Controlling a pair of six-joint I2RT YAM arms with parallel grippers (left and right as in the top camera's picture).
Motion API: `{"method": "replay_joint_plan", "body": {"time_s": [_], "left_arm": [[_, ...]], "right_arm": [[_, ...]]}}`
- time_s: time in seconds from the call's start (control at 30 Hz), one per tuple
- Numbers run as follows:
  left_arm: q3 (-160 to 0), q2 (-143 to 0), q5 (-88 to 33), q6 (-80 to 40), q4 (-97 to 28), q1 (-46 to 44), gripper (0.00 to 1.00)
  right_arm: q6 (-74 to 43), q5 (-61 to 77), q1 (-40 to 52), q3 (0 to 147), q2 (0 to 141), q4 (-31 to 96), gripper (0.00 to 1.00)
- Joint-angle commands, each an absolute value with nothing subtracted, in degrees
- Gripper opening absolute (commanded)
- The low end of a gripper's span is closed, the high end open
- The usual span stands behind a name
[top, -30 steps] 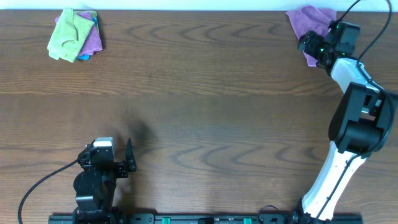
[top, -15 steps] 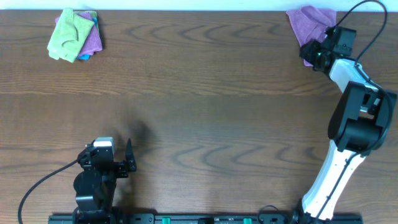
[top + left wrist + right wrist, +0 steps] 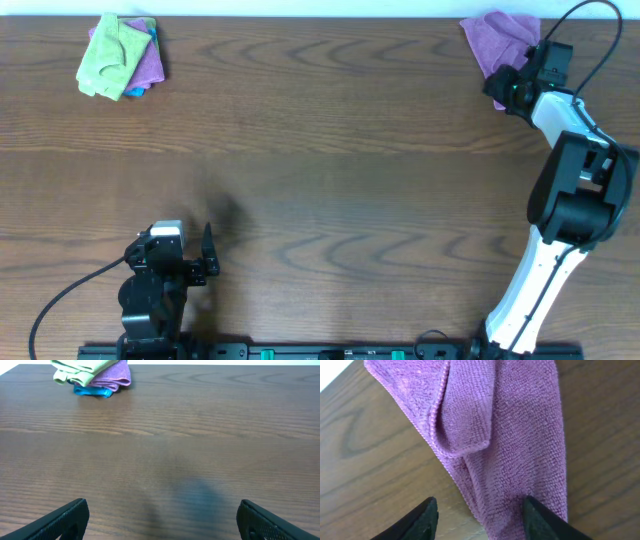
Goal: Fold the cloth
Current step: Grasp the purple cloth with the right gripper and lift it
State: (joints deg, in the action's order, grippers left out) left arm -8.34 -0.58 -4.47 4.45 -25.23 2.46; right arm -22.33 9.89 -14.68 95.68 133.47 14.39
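Observation:
The purple cloth [image 3: 497,36] lies crumpled at the table's far right corner. In the right wrist view the cloth [image 3: 515,430] fills the middle of the frame, folded over itself. My right gripper [image 3: 503,88] [image 3: 480,515] is open at the cloth's near edge, one finger on the bare wood and the other over the cloth. No white tag shows. My left gripper [image 3: 208,255] [image 3: 162,520] is open and empty near the front left, far from the cloth.
A stack of a lime-green, a pinkish-purple and a blue cloth [image 3: 120,55] lies at the far left corner; it also shows in the left wrist view [image 3: 95,375]. The table's far edge runs just behind the purple cloth.
My right gripper has shifted slightly down, onto the cloth's near edge. The left arm has not moved.

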Motion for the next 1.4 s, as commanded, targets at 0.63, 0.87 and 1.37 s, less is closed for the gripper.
{"method": "replay_joint_plan", "body": {"time_s": [0.63, 0.87, 1.37], "left_arm": [[-7.3, -0.2, -4.1, 3.8, -25.5, 2.2, 0.95], [-7.3, -0.2, -4.1, 3.8, -25.5, 2.2, 0.96], [-7.3, -0.2, -4.1, 3.8, -25.5, 2.2, 0.95]], "right_arm": [[-22.7, -0.3, -15.0, 95.6, 134.2, 28.1, 0.02], [-22.7, 3.4, -14.8, 96.7, 133.3, 28.1, 0.01], [-3.1, 11.4, 1.4, 121.5, 119.8, 43.7, 0.01]]}}
